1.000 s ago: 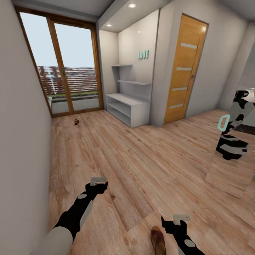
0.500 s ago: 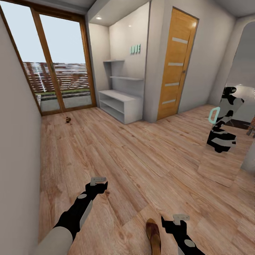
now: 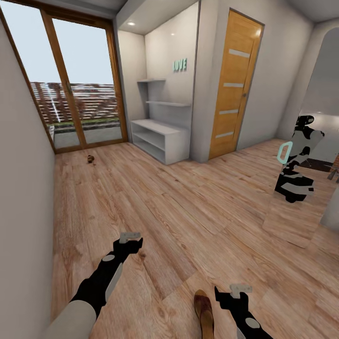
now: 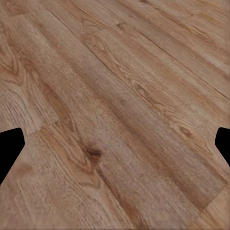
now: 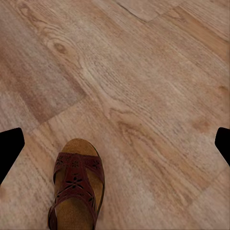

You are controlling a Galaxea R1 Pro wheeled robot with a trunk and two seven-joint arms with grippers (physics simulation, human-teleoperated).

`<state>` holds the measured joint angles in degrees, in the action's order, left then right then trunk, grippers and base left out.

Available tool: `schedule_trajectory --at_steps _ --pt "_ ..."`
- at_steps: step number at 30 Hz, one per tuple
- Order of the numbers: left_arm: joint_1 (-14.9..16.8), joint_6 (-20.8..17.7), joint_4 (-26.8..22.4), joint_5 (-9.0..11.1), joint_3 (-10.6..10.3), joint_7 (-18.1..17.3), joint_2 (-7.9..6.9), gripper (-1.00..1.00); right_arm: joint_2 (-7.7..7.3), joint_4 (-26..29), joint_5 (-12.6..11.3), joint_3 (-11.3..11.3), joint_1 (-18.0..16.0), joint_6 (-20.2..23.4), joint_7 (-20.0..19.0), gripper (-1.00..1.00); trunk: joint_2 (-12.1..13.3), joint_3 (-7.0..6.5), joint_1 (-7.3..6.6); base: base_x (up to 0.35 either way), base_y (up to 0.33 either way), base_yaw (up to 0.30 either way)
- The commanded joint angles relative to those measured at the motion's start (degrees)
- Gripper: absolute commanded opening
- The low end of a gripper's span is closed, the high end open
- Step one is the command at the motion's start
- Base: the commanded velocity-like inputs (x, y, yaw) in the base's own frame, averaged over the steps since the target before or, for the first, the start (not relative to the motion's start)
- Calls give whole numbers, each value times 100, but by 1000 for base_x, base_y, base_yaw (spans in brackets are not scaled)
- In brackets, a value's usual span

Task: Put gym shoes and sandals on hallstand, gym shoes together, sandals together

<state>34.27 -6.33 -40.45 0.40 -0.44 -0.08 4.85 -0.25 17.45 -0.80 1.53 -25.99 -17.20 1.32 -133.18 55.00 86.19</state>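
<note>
Sandals, two: one point(image 3: 204, 311) beside right arm, one point(image 3: 90, 159) far off, jaws wide, empty.

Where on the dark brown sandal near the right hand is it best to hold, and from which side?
Probably the wide perforated strap of the dark brown open-toe sandal, or its sole edges, from above: it lies flat, sole down, on the wood-plank floor, so only the top is free. The right hand hangs beside it.
</note>
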Motion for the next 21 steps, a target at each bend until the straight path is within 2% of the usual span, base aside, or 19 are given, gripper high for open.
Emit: schedule_trajectory --at_steps 1,12,21 --pt "1 -34 -23 8 -8 -1 2 100 4 0 -13 12 -3 -20 -1 100 -2 5 -1 0 0 0" --pt "1 -40 -41 4 -20 -1 83 100 7 4 -17 10 -3 -44 3 100 -2 5 -1 0 0 0" --pt "1 -44 -45 8 -18 -1 87 100 7 5 -9 9 -3 -47 35 100 -363 222 197 0 0 89"
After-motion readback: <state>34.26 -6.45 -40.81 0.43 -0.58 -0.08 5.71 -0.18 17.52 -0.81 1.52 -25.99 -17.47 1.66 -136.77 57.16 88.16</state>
